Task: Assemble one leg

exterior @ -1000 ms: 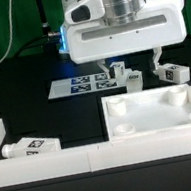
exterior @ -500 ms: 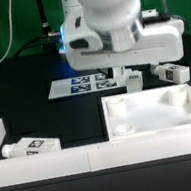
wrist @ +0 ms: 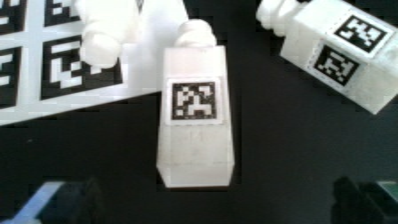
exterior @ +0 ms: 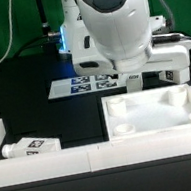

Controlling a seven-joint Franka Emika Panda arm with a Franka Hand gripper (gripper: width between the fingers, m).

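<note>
**Black tabletop (exterior: pixel 30 110), one leg (wrist: pixel 196 115) right under me**

My end effector (wrist: pixel 205 207) is spread wide. Its two fingers (wrist: pixel 50 203) show as dark blurs in the wrist view. One is on each side of the leg, and they do not touch it. The leg lies flat with its tag facing up, close to the marker board (wrist: pixel 45 60). A second tagged white piece (wrist: pixel 347 50) lies near it. In the exterior view my arm hides most of this. On the exterior view's left a third leg (exterior: pixel 31 146) lies by a white wall (exterior: pixel 0 130). The big white tray part (exterior: pixel 159 121) sits on the exterior view's right.
</note>
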